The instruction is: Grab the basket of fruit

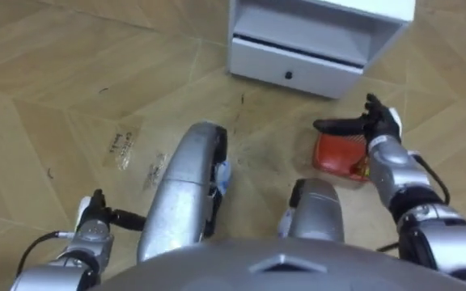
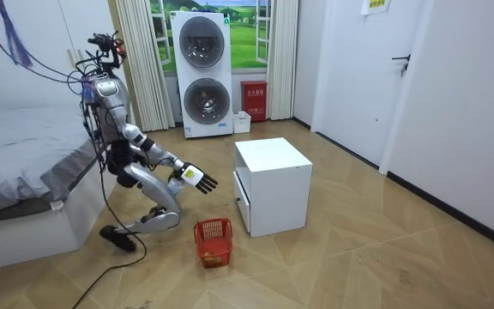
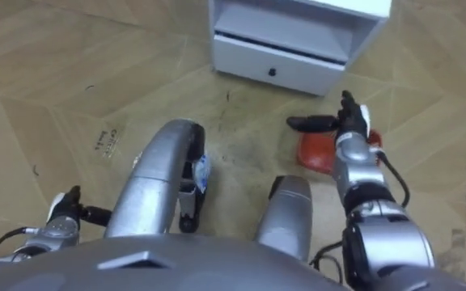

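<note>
One basket (image 1: pixel 336 155) on the floor before the cabinet (image 1: pixel 298 61) | right hand (image 1: pixel 376 123) spread flat above it, not touching | left hand (image 1: pixel 94 229) low at left, open | robot kneels

Silver rounded thighs, grey torso, black joints. The right hand (image 1: pixel 378 125), nearest the white cabinet (image 1: pixel 298 71): black fingers, silver forearm, looping black cables. The left hand (image 1: pixel 94 221): silver wrist, black cable.

The red fruit basket (image 2: pixel 213 243) stands upright on the wooden floor (image 2: pixel 358 257), open top upward, with mesh-like sides. It sits at about seven o'clock from the white cabinet (image 2: pixel 273 172), near its lower front corner but not touching it.
</note>
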`<state>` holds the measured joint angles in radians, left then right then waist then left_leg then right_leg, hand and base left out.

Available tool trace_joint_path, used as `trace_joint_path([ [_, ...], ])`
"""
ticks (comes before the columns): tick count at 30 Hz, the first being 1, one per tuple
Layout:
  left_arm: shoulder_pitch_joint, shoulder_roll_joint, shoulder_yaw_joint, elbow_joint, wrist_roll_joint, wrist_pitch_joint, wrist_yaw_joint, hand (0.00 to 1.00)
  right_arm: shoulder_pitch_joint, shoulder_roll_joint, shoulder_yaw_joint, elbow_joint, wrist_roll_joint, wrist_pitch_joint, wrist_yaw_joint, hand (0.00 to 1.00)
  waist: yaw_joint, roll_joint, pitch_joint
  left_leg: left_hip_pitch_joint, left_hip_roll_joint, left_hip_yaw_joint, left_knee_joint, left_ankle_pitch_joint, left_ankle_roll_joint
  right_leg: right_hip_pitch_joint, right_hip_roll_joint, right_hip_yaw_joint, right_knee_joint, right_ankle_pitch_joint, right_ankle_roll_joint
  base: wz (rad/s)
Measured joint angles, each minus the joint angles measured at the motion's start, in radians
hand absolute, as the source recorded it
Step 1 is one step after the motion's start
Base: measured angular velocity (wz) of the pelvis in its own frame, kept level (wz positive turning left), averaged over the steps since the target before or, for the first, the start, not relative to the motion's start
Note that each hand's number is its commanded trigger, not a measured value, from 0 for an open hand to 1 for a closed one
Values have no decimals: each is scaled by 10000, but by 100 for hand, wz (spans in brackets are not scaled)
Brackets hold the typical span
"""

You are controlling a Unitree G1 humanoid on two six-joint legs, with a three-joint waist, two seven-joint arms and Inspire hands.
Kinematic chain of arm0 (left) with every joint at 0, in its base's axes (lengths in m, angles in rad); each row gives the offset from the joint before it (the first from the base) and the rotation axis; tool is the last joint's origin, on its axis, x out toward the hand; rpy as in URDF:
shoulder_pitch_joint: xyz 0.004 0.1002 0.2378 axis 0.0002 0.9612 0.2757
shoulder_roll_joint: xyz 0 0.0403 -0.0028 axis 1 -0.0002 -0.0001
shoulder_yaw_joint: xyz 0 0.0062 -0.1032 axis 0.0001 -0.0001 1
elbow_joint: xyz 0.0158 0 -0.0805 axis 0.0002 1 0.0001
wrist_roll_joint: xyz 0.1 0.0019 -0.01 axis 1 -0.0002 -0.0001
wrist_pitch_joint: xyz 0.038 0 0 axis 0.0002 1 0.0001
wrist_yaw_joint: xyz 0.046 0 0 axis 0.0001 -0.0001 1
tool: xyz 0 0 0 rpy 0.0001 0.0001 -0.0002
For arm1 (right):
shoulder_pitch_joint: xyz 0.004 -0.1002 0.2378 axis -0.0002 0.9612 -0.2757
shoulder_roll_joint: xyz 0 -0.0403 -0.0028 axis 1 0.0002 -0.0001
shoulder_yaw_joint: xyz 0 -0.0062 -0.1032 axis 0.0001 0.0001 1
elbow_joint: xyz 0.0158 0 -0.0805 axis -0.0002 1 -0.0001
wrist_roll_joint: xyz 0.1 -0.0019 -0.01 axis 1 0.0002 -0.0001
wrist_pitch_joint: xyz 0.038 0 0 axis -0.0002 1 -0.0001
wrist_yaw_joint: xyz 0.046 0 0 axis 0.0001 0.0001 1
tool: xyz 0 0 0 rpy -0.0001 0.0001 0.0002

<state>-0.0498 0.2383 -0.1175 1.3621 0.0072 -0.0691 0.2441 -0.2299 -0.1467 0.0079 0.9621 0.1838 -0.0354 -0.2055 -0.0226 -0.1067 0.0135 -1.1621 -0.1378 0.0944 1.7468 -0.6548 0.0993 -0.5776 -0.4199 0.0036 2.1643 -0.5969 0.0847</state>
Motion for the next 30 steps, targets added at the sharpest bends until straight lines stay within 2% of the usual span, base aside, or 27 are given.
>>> trace_joint_path([
  [1,-3,95,-190,47,-287,-155,213,0,68,-57,-23,25,-92,-72,-122,0,-174,-158,-48,-223,199,280,314,100,113,995,94,109,-70,341,72,48],
  [2,42,53,-252,26,-479,-259,299,0,-79,-210,-29,36,-110,-317,-220,0,-148,-135,58,-488,309,342,814,125,54,1361,238,301,-237,210,-5,14],
  [3,52,6,-249,25,-532,-254,290,0,-90,-262,-41,35,-126,-460,-250,0,-178,5,175,-598,334,298,1026,112,-12,1465,235,269,-108,-7,-40,-11],
  [4,112,-62,-245,-2,-559,-257,289,0,51,-280,-167,24,-208,-581,-315,0,-313,104,211,-787,389,284,1322,93,9,1494,216,194,181,-85,-117,12],
  [5,147,-111,-259,-8,-565,-258,289,0,245,-282,-234,20,-393,-556,-436,0,-366,87,219,-920,361,328,1454,77,13,1491,230,253,355,-207,-165,15],
  [7,212,-195,-285,-10,-636,-276,289,0,379,-281,-314,20,-565,-410,-644,0,-479,24,246,-1060,358,376,1546,30,-59,1466,303,389,477,-480,-127,3],
  [11,535,-294,-694,-19,-738,-437,291,0,547,-276,-303,13,-1105,-325,-1065,0,-778,-139,231,-1164,355,455,1577,4,-159,1468,578,727,497,-887,-123,-3],
  [14,684,-318,-745,9,-762,-461,292,0,610,-282,-300,-523,-1557,-282,-1494,0,-1077,-291,207,-1372,160,479,1774,9,-272,1467,568,1038,786,-1213,-178,-5],
  [15,722,-316,-780,20,-786,-459,292,0,612,-290,-298,-652,-1588,-282,-1560,0,-1101,-300,211,-1401,160,483,1838,-15,-331,1468,569,1083,865,-1243,-193,-12],
  [16,713,-355,-921,21,-860,-465,299,0,574,-347,-291,-812,-1593,-284,-1647,0,-1104,-240,229,-1456,195,394,1956,-23,-383,1416,667,1151,953,-1279,-197,-26],
  [18,722,-358,-1031,23,-860,-506,296,0,554,-383,-232,-951,-1593,-284,-1717,0,-1089,-253,218,-1445,160,315,1970,18,-468,1335,744,1331,994,-1286,-209,-24],
  [21,727,-356,-1155,25,-862,-591,296,0,601,-489,-214,-1054,-1893,-262,-1927,0,-1156,-228,205,-1430,188,314,1955,41,-517,1283,737,1402,1014,-1291,-202,-7],
  [25,767,-350,-1291,14,-966,-678,296,0,605,-485,-203,-1236,-2349,-149,-2039,0,-1151,-234,196,-1422,212,323,1734,-87,-778,1003,687,1548,1151,-1295,-192,-4],
  [30,1079,-340,-1442,-12,-1153,-675,296,0,603,-480,-201,-1386,-2343,-147,-2206,0,-1126,-166,169,-1418,393,339,1679,-65,-937,797,708,1645,1434,-1302,-177,-7],
])
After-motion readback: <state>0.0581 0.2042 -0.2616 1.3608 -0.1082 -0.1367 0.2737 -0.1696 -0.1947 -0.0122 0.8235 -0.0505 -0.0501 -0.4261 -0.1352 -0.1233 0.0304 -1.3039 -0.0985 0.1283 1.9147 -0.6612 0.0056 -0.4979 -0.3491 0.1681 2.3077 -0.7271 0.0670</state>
